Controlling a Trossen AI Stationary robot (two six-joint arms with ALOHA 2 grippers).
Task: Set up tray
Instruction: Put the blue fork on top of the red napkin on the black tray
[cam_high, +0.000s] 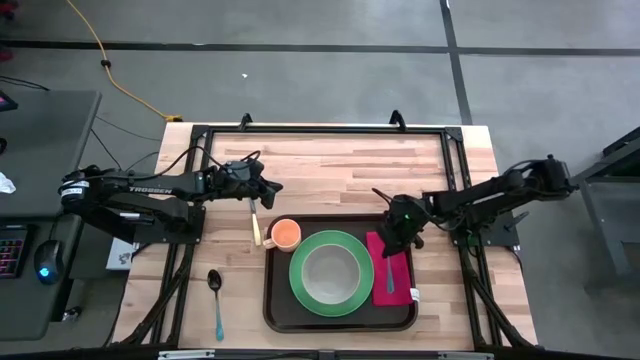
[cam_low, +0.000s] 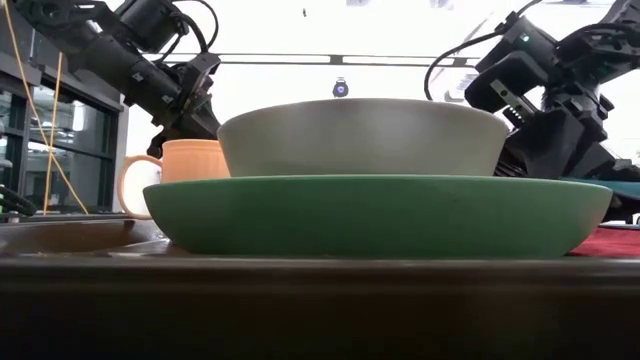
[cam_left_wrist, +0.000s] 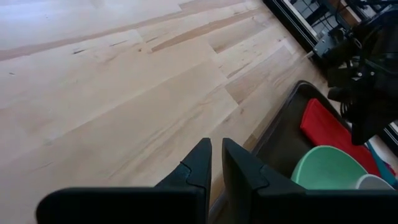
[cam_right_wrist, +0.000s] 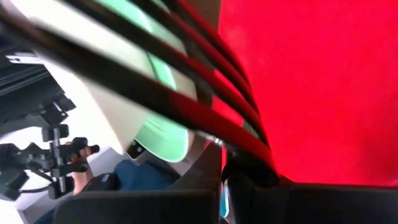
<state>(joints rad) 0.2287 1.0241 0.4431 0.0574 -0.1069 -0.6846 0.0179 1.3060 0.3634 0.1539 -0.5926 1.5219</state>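
Observation:
The dark brown tray lies at the table's near middle. It carries a green plate with a grey bowl, an orange mug in its far left corner and a magenta napkin on its right. My right gripper hovers over the napkin's far end, shut on a teal-handled fork. My left gripper hangs above the bare table just beyond the tray's far left corner. Its fingers stand almost together with nothing between them. A cream-handled knife lies on the wood beside the mug. My right gripper holds the fork where its dark prongs run into the handle, pinched between the two fingers. It comes slanting down from the table's right. The teal handle points toward the near edge over the napkin; I cannot tell whether it rests there.
A teal-handled spoon lies on the wood left of the tray, near the front edge. A black frame borders the table's far and side edges. Bare wood stretches between the tray and the far frame.

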